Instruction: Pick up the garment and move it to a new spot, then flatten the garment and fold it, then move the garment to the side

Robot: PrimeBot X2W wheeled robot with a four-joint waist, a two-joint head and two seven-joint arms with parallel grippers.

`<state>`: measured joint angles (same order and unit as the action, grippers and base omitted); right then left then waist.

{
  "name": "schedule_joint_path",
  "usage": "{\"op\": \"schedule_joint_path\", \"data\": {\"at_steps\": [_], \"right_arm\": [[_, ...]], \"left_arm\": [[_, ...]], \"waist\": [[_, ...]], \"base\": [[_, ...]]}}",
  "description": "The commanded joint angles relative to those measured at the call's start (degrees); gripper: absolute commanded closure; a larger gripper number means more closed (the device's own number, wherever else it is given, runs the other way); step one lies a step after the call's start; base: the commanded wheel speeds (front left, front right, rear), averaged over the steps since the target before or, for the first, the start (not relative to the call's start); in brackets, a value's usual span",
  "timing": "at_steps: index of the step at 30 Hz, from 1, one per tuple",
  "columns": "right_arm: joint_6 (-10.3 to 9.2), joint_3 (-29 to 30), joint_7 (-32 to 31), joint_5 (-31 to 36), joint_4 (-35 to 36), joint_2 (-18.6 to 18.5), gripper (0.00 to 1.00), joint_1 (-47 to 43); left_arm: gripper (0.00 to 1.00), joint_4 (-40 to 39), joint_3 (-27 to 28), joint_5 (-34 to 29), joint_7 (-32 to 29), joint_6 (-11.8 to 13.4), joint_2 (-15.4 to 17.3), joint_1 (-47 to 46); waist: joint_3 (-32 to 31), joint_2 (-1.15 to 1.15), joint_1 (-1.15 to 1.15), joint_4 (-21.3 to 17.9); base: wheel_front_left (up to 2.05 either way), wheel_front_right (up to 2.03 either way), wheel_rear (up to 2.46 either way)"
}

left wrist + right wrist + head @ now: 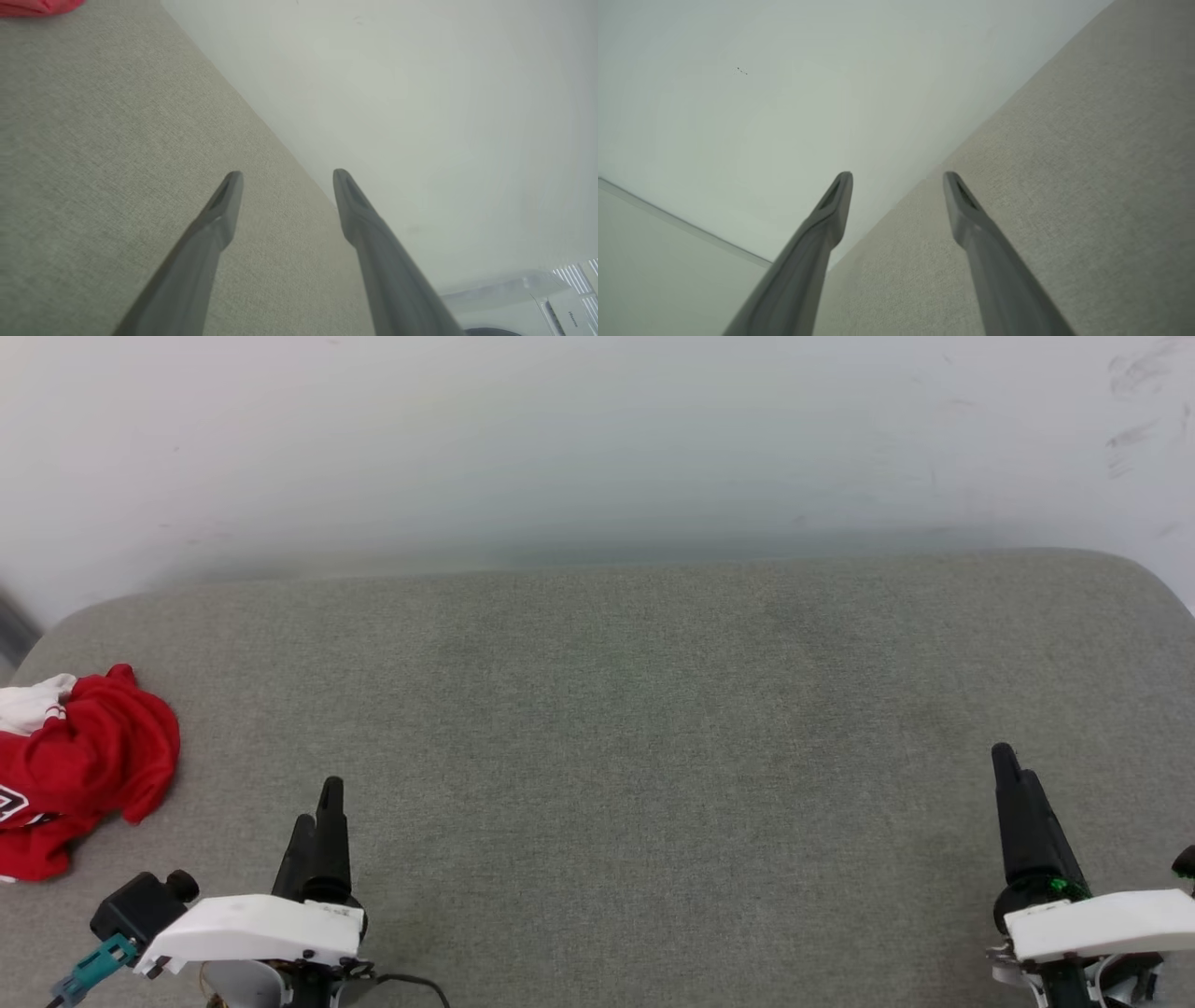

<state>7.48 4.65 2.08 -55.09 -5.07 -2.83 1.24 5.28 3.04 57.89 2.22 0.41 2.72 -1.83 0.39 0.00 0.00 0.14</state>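
Note:
The garment, a red jersey with a patch of white and some black lettering, lies crumpled at the far left of the grey cushioned surface, partly cut off by the head view's edge. A sliver of the garment shows at the top left of the left wrist view. My left gripper hovers at the lower left, to the right of the garment and apart from it, open and empty. At the lower right, my right gripper is far from the garment, also open with nothing between its fingers.
A pale wall rises right behind the grey surface's far edge. The surface's rounded corners show at the left and right. A white appliance sits in the lower right of the left wrist view.

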Motion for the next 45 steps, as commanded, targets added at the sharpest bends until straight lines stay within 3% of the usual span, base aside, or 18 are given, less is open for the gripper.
{"op": "schedule_joint_path", "data": {"at_steps": [1, 21, 33, 45], "right_arm": [[0.01, -0.5, 0.8, 3.7, 1.6, -0.1, 0.00, 0.1], [0.01, -2.5, 4.5, 22.6, 2.8, -0.1, 0.00, -2.7], [0.01, -2.7, 6.3, 29.8, 3.7, -0.1, 0.00, -3.6], [0.01, -2.7, 8.0, 36.2, 4.6, -0.1, 0.00, -4.7]], "left_arm": [[0.00, -1.4, -0.5, -3.1, 0.6, 0.8, 0.1, -0.1], [0.00, -3.1, -5.6, -22.0, 4.4, 3.4, 1.6, 1.9], [0.00, -4.4, -7.3, -28.7, 6.2, 4.6, 2.0, 2.4], [0.00, -5.0, -8.1, -34.9, 7.9, 3.8, 2.0, 3.5]], "waist": [[0.0, 0.00, 0.00, 0.0], [-0.1, 0.00, 0.00, 0.3], [0.0, 0.00, 0.00, 0.4], [0.0, 0.00, 0.00, 0.4]], "base": [[0.00, 0.00, 0.00], [0.00, 0.00, 0.00], [0.00, 0.00, 0.00], [0.00, 0.00, 0.00]]}}
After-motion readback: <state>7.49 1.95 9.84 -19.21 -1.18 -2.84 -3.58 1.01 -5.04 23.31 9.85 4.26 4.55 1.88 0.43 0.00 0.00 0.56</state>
